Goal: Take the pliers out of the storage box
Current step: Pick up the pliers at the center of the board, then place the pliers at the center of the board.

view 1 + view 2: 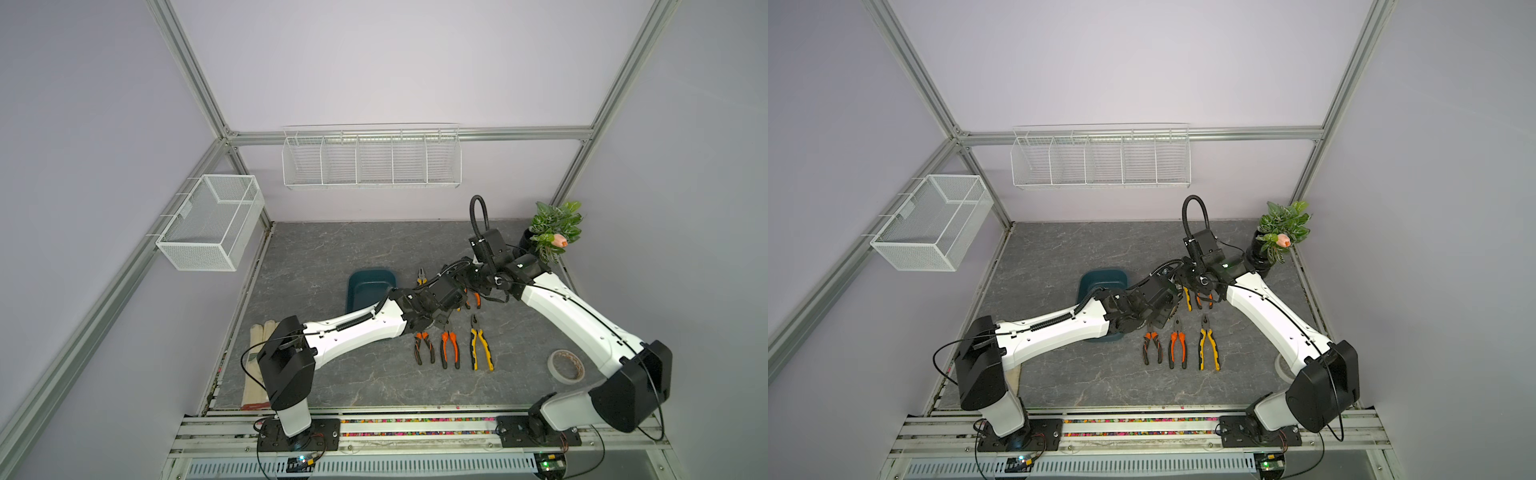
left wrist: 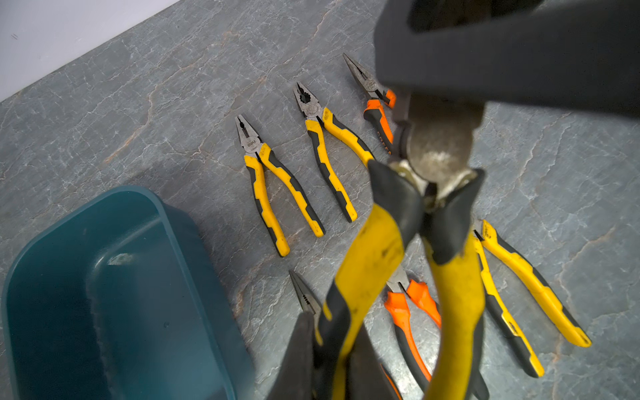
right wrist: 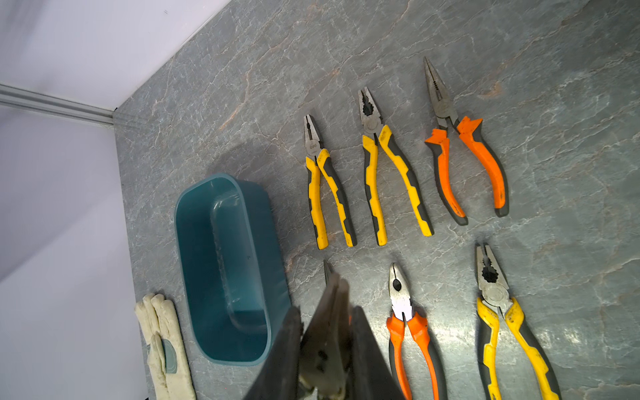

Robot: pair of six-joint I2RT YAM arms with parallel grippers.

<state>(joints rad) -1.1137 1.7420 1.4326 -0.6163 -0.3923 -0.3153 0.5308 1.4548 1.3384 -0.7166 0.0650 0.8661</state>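
A pair of yellow-and-black pliers (image 2: 374,256) hangs in the air between both arms. My left gripper (image 2: 332,363) is shut on one of its handles. My right gripper (image 3: 325,353) is shut on its dark metal head (image 3: 329,339); in the left wrist view that gripper's dark body covers the head from above. The teal storage box (image 3: 194,277) (image 1: 365,282) stands empty on the table, left of the arms. Several other pliers lie in two rows on the table, among them an orange pair (image 1: 450,349) and a yellow pair (image 1: 481,347). In both top views the arms hide most of the held pliers.
Pale work gloves (image 1: 259,365) lie at the table's left edge and a tape roll (image 1: 566,365) at the right. A potted plant (image 1: 555,230) stands in the back right corner. White wire baskets (image 1: 212,222) (image 1: 371,160) hang on the walls.
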